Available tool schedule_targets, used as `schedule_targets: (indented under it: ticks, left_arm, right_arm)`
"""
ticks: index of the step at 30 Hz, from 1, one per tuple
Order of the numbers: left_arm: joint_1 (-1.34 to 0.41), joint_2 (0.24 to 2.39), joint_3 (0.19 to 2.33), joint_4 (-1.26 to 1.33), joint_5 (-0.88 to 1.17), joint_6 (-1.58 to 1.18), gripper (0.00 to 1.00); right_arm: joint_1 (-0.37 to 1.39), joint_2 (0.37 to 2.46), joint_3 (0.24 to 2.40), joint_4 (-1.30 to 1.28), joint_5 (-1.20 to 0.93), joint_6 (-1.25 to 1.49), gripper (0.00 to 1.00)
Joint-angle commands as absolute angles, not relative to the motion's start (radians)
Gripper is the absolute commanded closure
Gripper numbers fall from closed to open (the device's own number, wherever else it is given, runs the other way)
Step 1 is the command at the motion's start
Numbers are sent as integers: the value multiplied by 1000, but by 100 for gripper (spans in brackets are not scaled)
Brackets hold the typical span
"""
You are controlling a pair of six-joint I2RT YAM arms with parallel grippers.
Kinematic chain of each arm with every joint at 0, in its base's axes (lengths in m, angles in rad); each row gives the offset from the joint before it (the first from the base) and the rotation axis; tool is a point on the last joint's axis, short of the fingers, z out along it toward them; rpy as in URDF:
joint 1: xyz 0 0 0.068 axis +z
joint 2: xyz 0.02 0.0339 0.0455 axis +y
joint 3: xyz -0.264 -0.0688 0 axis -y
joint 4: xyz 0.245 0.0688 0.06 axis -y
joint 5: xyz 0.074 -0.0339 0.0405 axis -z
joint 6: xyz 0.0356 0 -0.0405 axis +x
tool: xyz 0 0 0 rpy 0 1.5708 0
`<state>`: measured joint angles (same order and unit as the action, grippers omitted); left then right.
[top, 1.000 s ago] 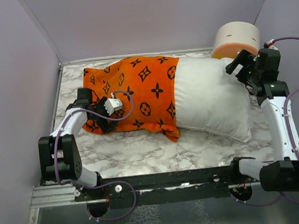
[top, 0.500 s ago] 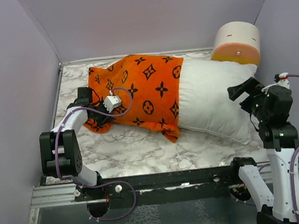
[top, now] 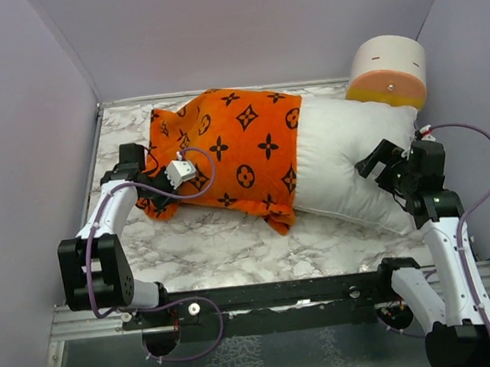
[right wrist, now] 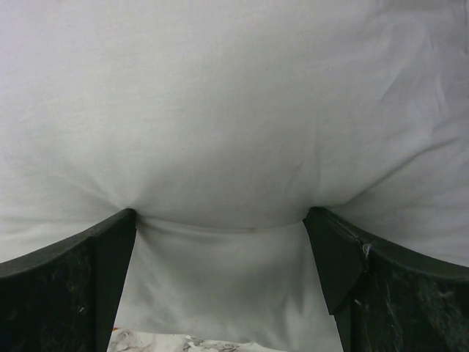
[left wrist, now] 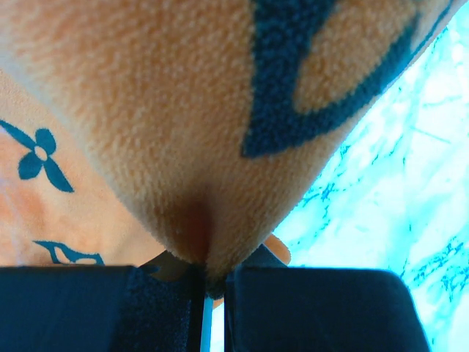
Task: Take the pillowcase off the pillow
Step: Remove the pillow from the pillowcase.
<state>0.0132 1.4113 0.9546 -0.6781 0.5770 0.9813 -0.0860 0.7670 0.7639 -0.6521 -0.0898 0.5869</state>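
Left jaws clench the pillowcase [left wrist: 146, 110] corner; right jaws, wide apart, press into pillow [right wrist: 234, 110].

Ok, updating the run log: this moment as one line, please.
left end effector: shut on orange patterned fleece pillowcase | right end effector: open, pressed into plump white pillow

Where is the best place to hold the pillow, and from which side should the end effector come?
Grip the pillow at its bare white right end, coming from the right: this plump end sticks out of the orange pillowcase.
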Motion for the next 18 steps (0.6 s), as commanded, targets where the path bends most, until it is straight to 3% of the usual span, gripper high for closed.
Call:
schedule_targets:
  ticks: [1, 7, 11, 14, 16, 18]
  left_arm:
    - [80, 1379, 1002, -786, 494, 1056, 100]
    - [250, 1395, 1046, -880, 498, 1163, 100]
    - [279, 1357, 1008, -916, 499, 1231, 100]
    - [278, 1325, 995, -913, 498, 1245, 100]
    - [290, 1317, 1002, -926, 490, 1266, 100]
    - [314, 1316, 1009, -939, 489, 1298, 100]
  right_arm:
    - [-77, 824, 816, -670, 31, 516, 0]
    - [-24, 943, 726, -506, -93, 602, 0]
    - [338, 1127, 753, -374, 108, 648, 1]
    - [443, 1344, 852, -427, 164, 717, 18]
    - [445, 1412, 859, -416, 176, 756, 24]
    - [445, 1425, 838, -390, 202, 785, 41]
